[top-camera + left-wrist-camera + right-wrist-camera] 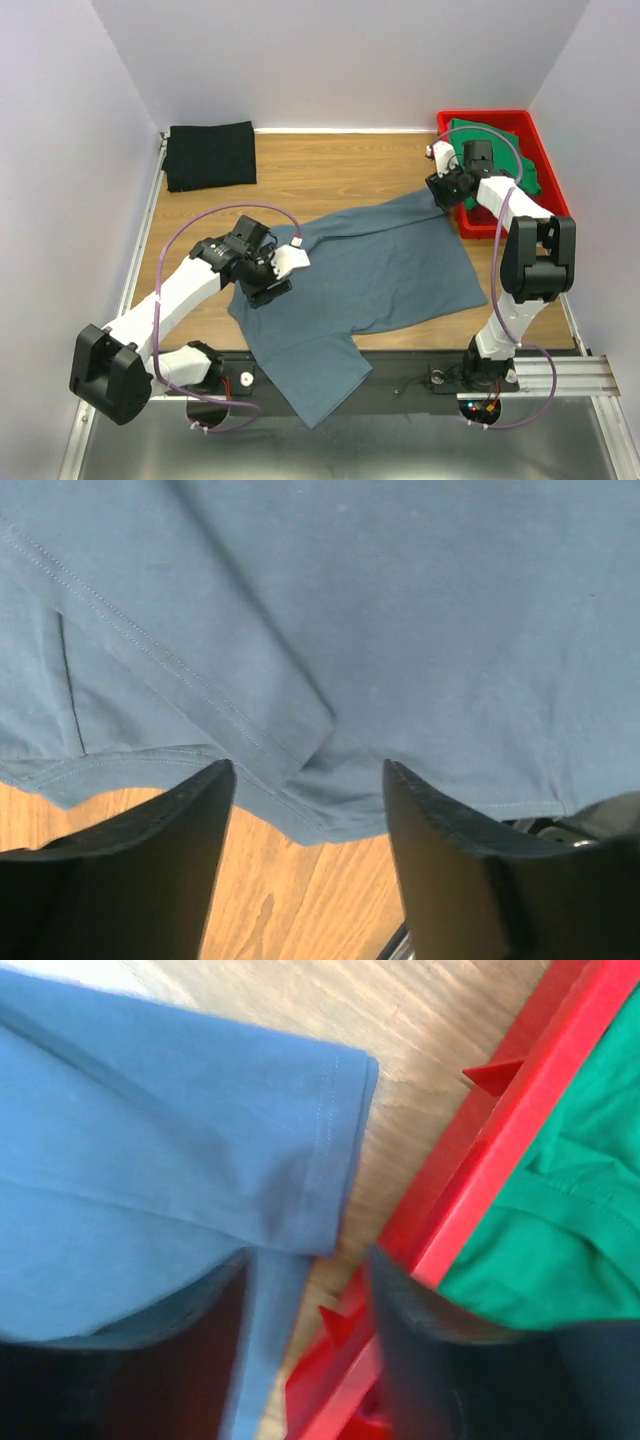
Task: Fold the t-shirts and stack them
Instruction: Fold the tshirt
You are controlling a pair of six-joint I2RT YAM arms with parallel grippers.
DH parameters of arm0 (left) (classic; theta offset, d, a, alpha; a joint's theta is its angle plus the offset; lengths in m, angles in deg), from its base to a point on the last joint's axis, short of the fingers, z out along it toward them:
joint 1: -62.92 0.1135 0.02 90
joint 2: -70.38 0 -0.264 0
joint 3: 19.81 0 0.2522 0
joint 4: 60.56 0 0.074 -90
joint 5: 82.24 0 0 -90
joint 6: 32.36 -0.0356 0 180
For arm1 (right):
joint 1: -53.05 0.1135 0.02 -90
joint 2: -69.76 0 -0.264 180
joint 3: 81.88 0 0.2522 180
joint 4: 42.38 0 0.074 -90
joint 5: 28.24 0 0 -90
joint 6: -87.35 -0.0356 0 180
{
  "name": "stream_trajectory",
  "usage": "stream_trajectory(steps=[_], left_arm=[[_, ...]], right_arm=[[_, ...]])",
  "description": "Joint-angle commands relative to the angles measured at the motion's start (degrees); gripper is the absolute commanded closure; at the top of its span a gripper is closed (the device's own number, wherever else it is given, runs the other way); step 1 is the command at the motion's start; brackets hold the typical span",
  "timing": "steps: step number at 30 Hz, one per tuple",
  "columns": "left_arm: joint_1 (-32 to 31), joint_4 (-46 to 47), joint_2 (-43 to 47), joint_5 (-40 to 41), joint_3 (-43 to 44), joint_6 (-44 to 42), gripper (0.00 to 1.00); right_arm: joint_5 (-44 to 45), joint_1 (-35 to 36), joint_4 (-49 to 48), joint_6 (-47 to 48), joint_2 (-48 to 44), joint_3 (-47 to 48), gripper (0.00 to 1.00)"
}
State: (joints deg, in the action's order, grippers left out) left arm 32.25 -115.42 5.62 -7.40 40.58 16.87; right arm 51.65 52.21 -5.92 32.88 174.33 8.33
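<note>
A slate blue-grey t-shirt (390,265) lies spread flat mid-table, one sleeve hanging over the near edge. My left gripper (268,288) hovers open over its left edge; in the left wrist view (308,770) the jaws straddle a folded sleeve edge of the shirt (400,600) and hold nothing. My right gripper (440,190) is open at the shirt's far right hem corner, beside the tray; its wrist view (308,1255) shows nothing gripped. A black t-shirt (210,155) lies folded at back left. A green t-shirt (500,135) (560,1190) lies in the tray. The dark red shirt is out of view.
The rigid red plastic tray (480,116) stands at the back right, its rim (520,1130) close to my right fingers. White walls close in the table on three sides. A black rail with the arm bases runs along the near edge.
</note>
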Motion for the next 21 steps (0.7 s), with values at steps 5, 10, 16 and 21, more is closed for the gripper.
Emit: stream_trajectory(steps=[5, 10, 16, 21], left_arm=[[5.1, 5.0, -0.6, -0.7, 7.2, 3.2, 0.24], [21.9, 9.8, -10.6, -3.3, 14.2, 5.4, 0.27], [31.9, 10.9, -22.2, -3.0, 19.4, 8.2, 0.40], [35.1, 11.1, -30.1, -1.0, 19.6, 8.6, 0.41]], right_arm=[[-5.2, -0.1, 4.7, -3.7, -0.3, 9.9, 0.33], [-5.9, 2.1, 6.4, -4.9, 2.6, 12.1, 0.44], [-4.0, 5.5, 8.2, -4.9, 7.7, 12.9, 0.55], [-1.6, 6.2, 9.2, -5.3, 11.6, 14.2, 0.58]])
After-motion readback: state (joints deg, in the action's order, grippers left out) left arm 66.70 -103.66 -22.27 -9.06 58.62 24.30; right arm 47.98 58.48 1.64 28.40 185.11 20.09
